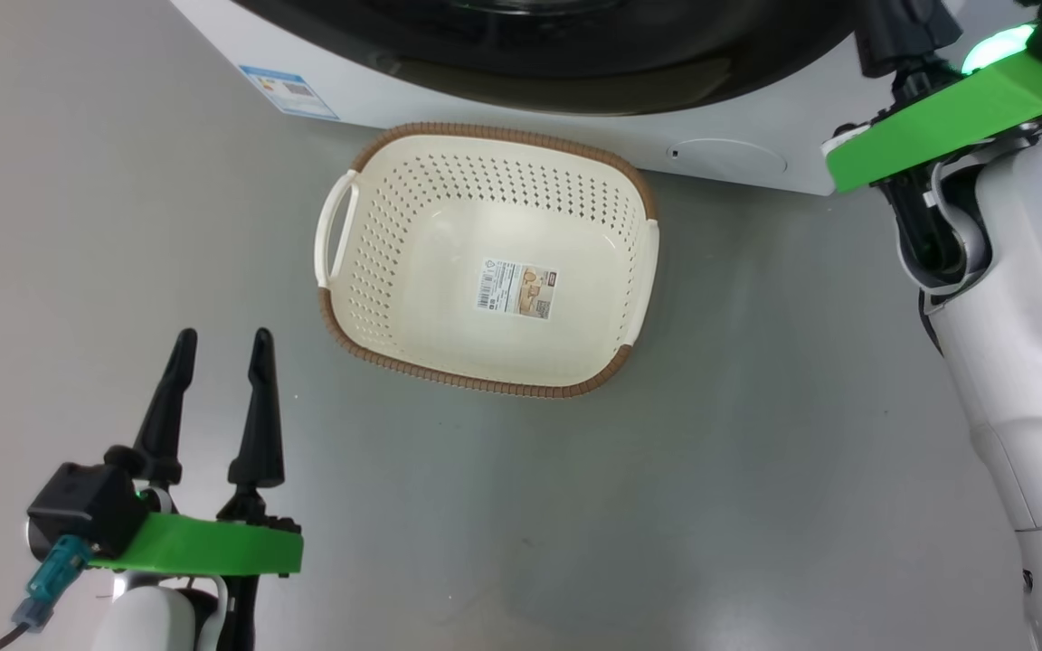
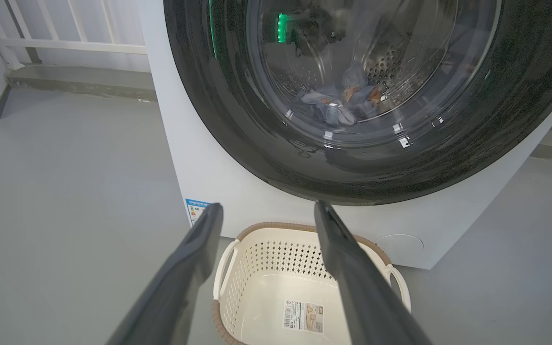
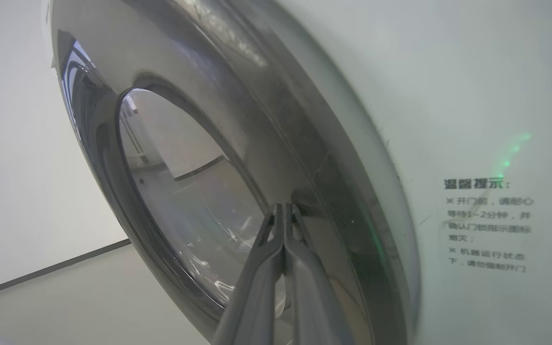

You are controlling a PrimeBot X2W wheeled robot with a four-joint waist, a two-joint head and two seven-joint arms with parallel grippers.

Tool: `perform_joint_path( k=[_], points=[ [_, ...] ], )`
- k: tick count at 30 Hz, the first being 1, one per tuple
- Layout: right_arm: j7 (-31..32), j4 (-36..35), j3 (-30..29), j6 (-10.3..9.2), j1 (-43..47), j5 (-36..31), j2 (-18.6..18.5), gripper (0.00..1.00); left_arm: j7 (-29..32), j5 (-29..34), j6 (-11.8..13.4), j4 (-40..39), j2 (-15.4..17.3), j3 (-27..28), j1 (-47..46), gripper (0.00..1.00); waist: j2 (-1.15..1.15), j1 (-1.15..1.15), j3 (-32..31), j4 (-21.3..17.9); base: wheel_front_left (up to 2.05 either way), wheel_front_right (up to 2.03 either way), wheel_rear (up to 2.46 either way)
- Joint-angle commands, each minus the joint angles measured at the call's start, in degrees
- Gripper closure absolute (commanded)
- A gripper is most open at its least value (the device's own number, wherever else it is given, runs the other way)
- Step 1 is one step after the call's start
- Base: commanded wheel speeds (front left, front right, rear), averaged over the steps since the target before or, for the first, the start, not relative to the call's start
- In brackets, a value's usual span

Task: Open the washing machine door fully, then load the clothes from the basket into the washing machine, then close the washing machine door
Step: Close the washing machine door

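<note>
Where our left gripper [image 1: 222,336] hangs: low at the left above the floor [image 1: 78,226], fingers spread wide with nothing between them. We judge it parked out of the way so the other arm has the door to itself.
Room on the left: open grey floor runs from those fingers to the washer's corner, so that arm can move without meeting an edge.
Basket [image 1: 494,133]: on the floor just in front of the washer's base, below the door. No clothes lie in it, and its paper label [image 1: 518,289] is bare. Its near rim is well apart from our left fingers.
Washing machine [image 2: 199,158]: its white front rises behind the basket. We cannot tell whether the basket's far rim touches it.
Washing machine door [image 2: 218,120]: the black rim lies against the front. From the right wrist we see only a thin seam at its edge and cannot tell whether it is latched.
Clothes [image 2: 340,103]: a blue bundle with orange bits, low in the drum, seen through the glass. Loading looks done.
Right gripper [image 3: 284,207]: fingers pressed together, gripping nothing. Their tips meet their own reflection on the door's glossy rim, likely touching. We judge this a push to seat the door.
Room on the right: the way out is straight back from the front panel.
</note>
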Motion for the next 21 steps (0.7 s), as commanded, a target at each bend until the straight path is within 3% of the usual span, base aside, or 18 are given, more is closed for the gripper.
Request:
perform_joint_path(
  k=[1,13,21],
  points=[
    [-0.3,-1.2,-0.3,0.06,-1.2,-0.4,0.9,1.00,-0.5,-0.3,-0.2,-1.5,1.3,1.7,-0.7,0.00,0.00,0.00,0.3,0.2,0.00,0.00,0.00],
    [-0.3,-0.8,-3.8,0.06,-3.5,-2.0,1.9,1.00,-0.5,-0.4,-0.2,-1.3,1.1,1.1,-2.0,0.00,0.00,0.00,1.3,0.7,0.00,0.00,0.00],
    [-0.3,-2.1,0.4,0.06,1.1,-1.5,1.7,0.98,-0.5,-0.1,-0.2,-0.2,1.3,1.2,-1.6,0.00,0.00,0.00,-0.7,-0.3,0.00,0.00,0.00]
  ],
)
